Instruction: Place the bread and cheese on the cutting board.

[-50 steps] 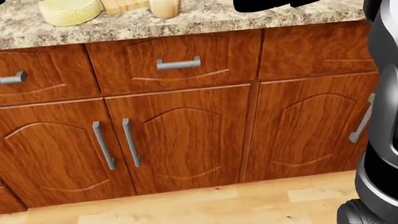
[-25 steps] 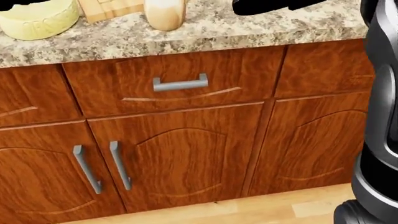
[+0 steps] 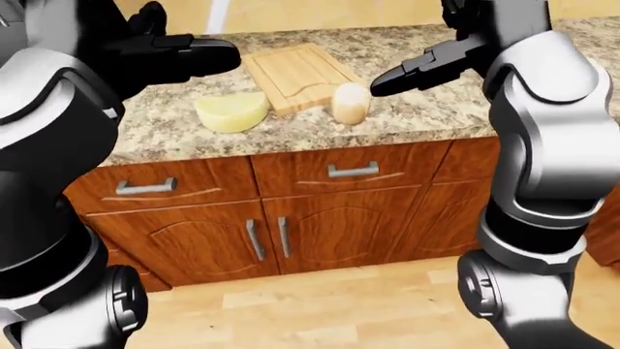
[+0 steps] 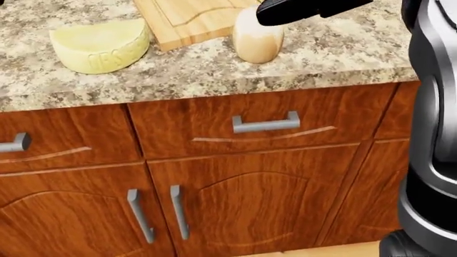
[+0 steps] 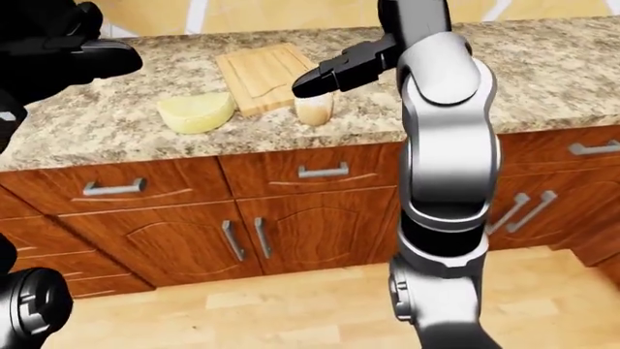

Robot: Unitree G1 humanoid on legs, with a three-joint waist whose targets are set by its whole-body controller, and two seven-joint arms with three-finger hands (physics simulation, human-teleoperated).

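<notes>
Wooden cutting board (image 3: 296, 75) holds nothing: cheese (image 4: 100, 45) and bread (image 4: 257, 38) rest beside it on the counter (image 3: 427, 113). My left hand (image 3: 189, 57) and right hand (image 3: 427, 69) hover unclenched, grasping nothing.

Granite-pattern counter (image 5: 543, 65) spans the upper frame, above brown wood cabinets (image 5: 320, 233) with grey handles. Cutting board (image 5: 259, 75), upper centre, lies flat on the counter. Cheese (image 5: 197, 112), a pale yellow half-round, sits on the counter just left of and below the board, off it. Bread (image 5: 314, 109), pale and upright, stands on the counter at the board's lower right corner. Right hand (image 5: 334, 73), black, fingers extended, hovers nearer to me than the bread, holding nothing. Left hand (image 5: 73, 58), upper left, dark; finger pose unclear. Light wood floor (image 5: 291, 305) fills the bottom.
</notes>
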